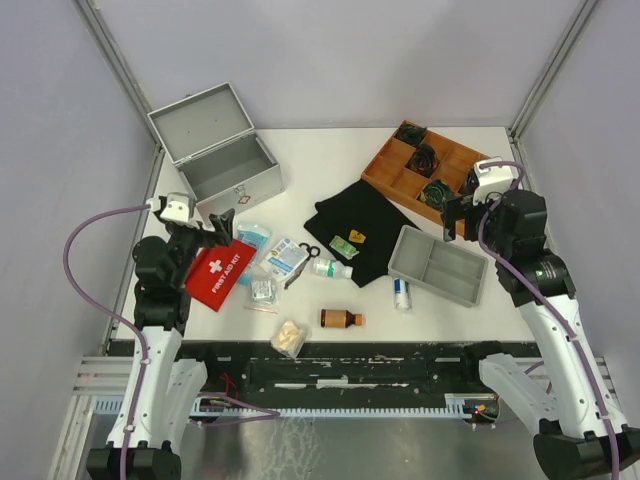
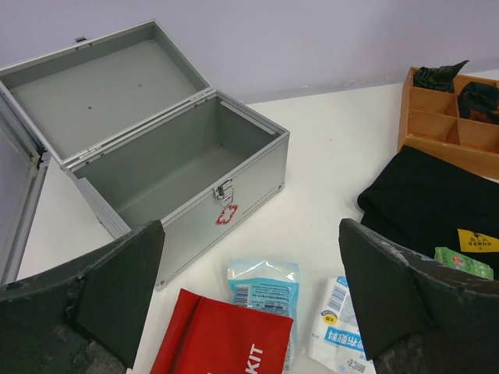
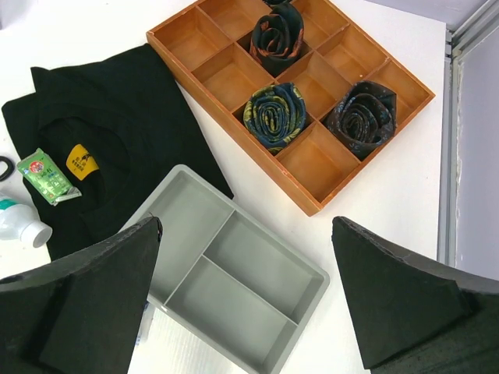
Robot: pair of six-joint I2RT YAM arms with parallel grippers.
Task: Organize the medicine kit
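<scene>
The medicine kit (image 1: pixel 228 172) is a silver-grey metal case standing open and empty at the table's back left, with its lid tilted back. In the left wrist view (image 2: pixel 168 167) its red-and-white sticker faces me. My left gripper (image 1: pixel 217 229) is open and empty. It hovers over the red FIRST AID KIT pouch (image 1: pixel 219 273), just in front of the case. In its wrist view (image 2: pixel 249 238) the pouch (image 2: pixel 222 343), a blue packet (image 2: pixel 263 287) and a white-blue packet (image 2: pixel 337 327) lie between the fingers. My right gripper (image 1: pixel 455 220) is open and empty above the grey divided tray (image 3: pixel 257 261).
Loose on the table are a white bottle (image 1: pixel 330 268), a brown bottle (image 1: pixel 341 318), a small tube (image 1: pixel 401 293), a silvery packet (image 1: pixel 263 290) and a beige pack (image 1: pixel 290 337). A green packet (image 1: pixel 345 247) lies on a black shirt (image 1: pixel 370 225). The wooden divided tray (image 1: pixel 395 165) holds rolled ties.
</scene>
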